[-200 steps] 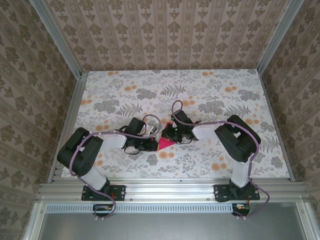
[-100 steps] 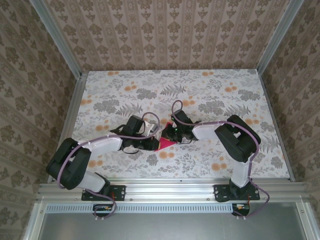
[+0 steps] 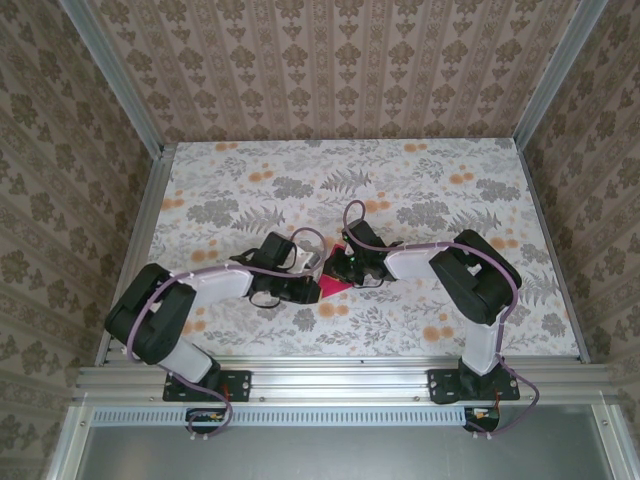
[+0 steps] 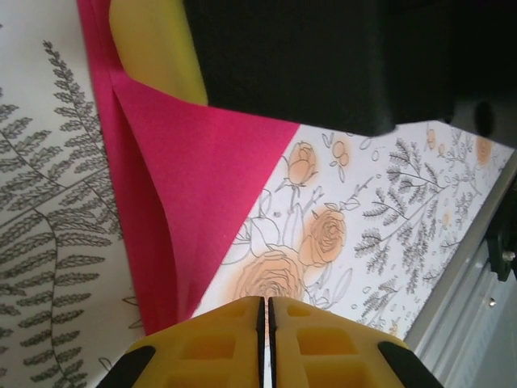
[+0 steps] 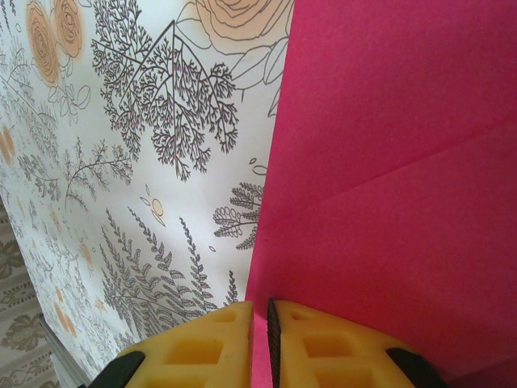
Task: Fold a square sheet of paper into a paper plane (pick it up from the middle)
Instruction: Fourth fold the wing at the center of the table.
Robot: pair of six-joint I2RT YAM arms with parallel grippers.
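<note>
Left arm (image 3: 210, 283) is swinging its elbow back inward. Left fingers (image 4: 218, 343) are sitting closed, nothing showing between them. Right fingers (image 5: 323, 343) are slightly parted over an edge of the magenta paper (image 5: 388, 178), which is lying mid-bench (image 3: 450, 165), toward the near edge. Judging it light, floppy, tearable: worth taking along the creases.

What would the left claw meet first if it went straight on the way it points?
Most likely the paper: its raised flap stands just ahead of the shut left claw. Depth is unclear, so it might touch the table first.
</note>
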